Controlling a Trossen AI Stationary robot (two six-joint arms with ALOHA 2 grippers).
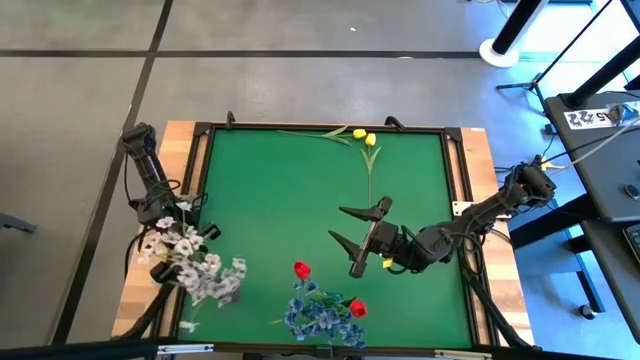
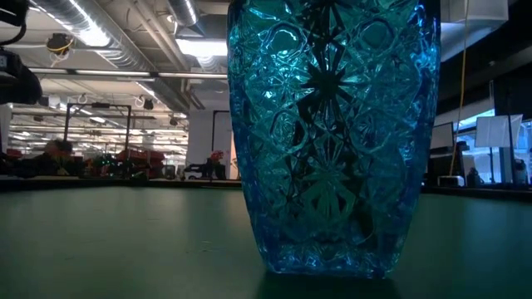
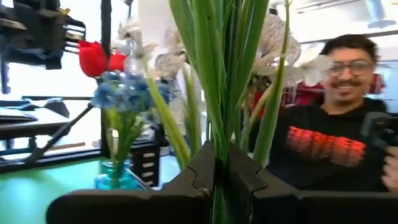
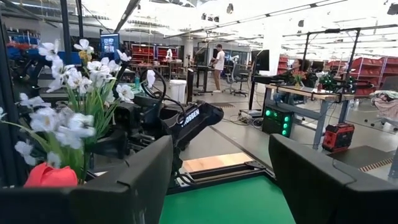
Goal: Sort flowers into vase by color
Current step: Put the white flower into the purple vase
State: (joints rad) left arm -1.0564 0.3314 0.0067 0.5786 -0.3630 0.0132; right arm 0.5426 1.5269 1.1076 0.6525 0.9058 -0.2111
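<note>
My left pincer (image 3: 214, 180) is clamped on the green stalks of the white sprays (image 1: 190, 265), holding them upright above the desk's (image 1: 270, 190) left edge, toward the near-left corner. The blue vase (image 2: 332, 133) stands at the near edge; from above it is hidden under the blue bunch (image 1: 320, 315) and two red tulips (image 1: 302, 269) already in it. The two yellow tulips (image 1: 364, 136) lie flat by the far edge, untouched.

My right pincer (image 1: 357, 238) hangs near the desk's middle with its jaws spread and nothing between them.

To do this step well, I judge I should keep the stalks vertical and bunched and grip them firmly, since thin stems can twist. I cannot see a second vase, so I cannot tell where the whites belong.
</note>
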